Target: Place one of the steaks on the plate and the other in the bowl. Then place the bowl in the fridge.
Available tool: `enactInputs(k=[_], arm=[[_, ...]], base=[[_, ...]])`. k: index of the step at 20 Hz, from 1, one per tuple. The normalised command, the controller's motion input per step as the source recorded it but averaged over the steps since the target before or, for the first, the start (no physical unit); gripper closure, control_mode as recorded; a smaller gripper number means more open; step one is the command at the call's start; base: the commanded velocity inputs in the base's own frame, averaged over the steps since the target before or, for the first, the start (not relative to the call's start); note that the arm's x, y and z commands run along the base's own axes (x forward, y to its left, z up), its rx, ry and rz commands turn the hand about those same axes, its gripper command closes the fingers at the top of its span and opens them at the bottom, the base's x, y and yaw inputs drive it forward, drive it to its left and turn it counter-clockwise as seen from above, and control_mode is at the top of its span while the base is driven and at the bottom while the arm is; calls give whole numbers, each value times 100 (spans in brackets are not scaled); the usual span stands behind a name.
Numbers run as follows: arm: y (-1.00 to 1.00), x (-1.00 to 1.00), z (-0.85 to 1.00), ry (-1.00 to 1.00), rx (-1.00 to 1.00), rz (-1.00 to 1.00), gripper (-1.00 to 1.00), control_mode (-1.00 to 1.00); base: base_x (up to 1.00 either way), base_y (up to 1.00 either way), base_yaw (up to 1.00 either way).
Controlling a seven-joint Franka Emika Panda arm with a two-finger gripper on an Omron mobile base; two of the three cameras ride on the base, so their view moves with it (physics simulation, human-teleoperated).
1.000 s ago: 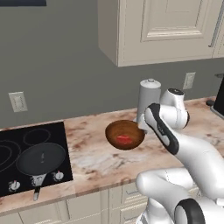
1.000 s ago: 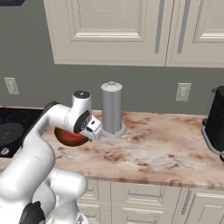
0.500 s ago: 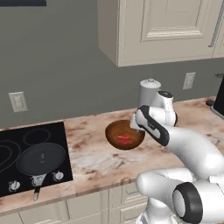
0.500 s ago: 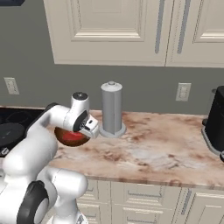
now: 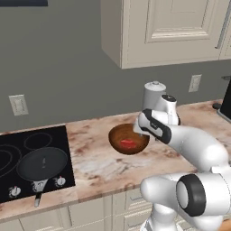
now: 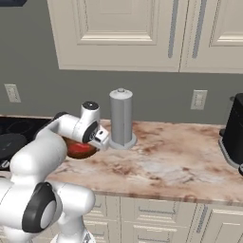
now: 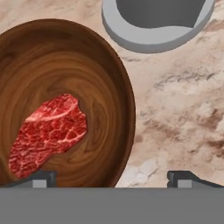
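Claw agape above one bowl, one steak

Grey canister, black pan, cooktop

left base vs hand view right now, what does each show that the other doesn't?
Left base alone: the black stovetop with a round dark pan, a wall outlet, cream upper cabinets. Hand view alone: the open gripper straddling the bowl's rim. Both: the bowl holding a steak, the grey canister beside it, the marble counter.
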Motion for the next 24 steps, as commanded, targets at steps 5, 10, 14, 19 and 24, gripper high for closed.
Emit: enactInputs(k=[5, 10, 14, 19, 24], arm=[[-10, 0, -30, 0, 0, 0, -100, -100], [0, 2, -19, 0, 0, 0, -100, -100], [0, 5, -11, 0, 2, 0, -100, -100], [0, 3, -16, 0, 4, 0, -100, -100], [2, 10, -14, 0, 2, 0, -100, -100]], base=[[0, 0, 0], [0, 0, 0], [0, 0, 0], [0, 0, 0], [0, 0, 0]])
